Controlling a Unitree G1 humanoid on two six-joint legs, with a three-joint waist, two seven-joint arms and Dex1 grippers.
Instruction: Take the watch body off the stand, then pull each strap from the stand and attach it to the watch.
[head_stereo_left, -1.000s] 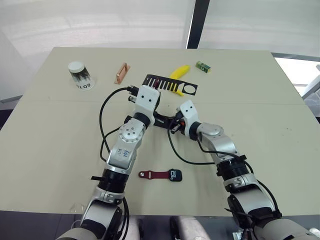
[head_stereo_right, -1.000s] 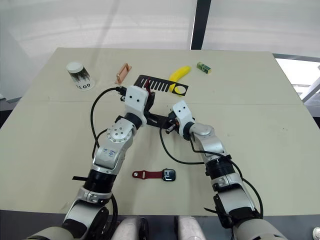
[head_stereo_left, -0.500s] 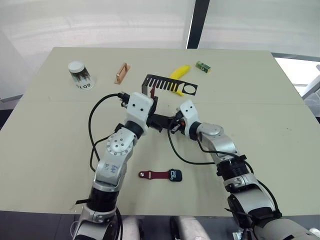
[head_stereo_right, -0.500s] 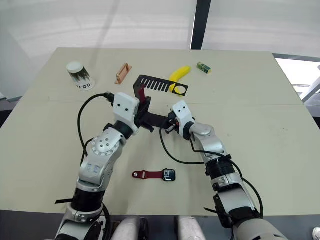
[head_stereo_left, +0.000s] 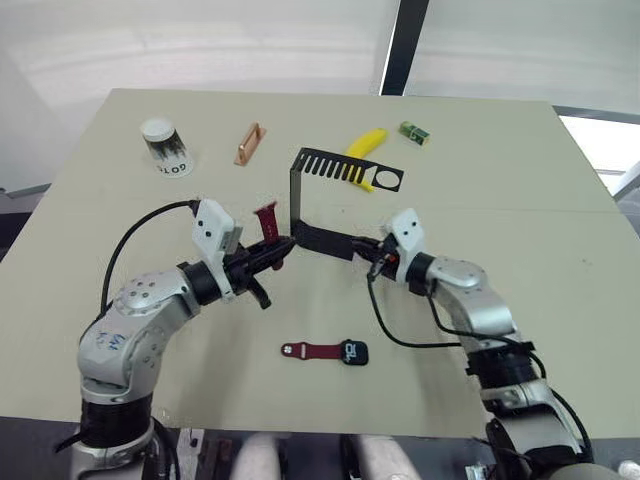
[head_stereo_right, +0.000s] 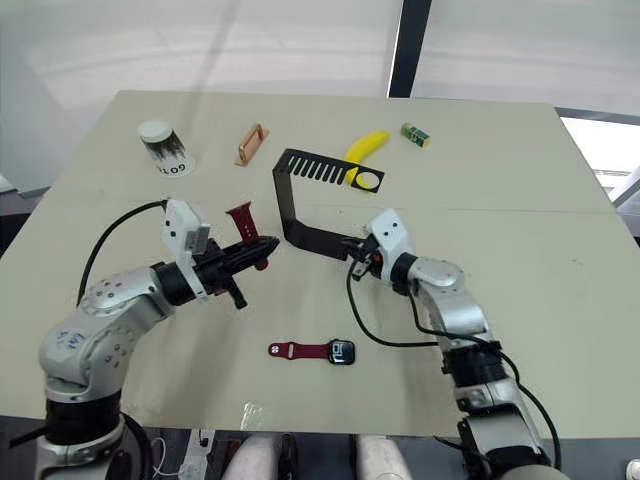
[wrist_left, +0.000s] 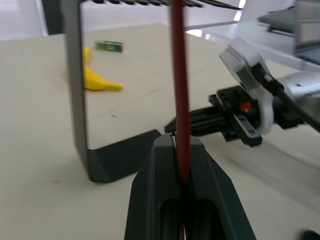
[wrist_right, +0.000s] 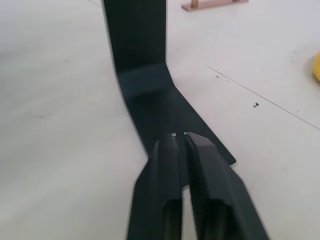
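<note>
Beige table (head_stereo_left: 120, 230). L gripper (head_stereo_left: 280, 250) clamped on 2nd strap (head_stereo_left: 266, 220), clear of stand (head_stereo_left: 325, 238). R gripper (head_stereo_left: 372, 255) closed, leaving stand base. Next: carry strap to R gripper.

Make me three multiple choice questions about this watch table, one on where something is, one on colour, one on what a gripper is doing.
1. Where does the watch body lie?
A. on the stand
B. on the table near the robot, one strap attached
C. beside the cup

2. What colour is the strap in the left gripper?
A. dark red
B. yellow
C. green

3. What is the right gripper doing?
A. lifting the banana
B. hanging open over the watch
C. moving its shut jaws off the stand base

Answers: B, it lies flat near the table's near edge; A, maroon strip; C, closed jaws leave the base plate.
</note>
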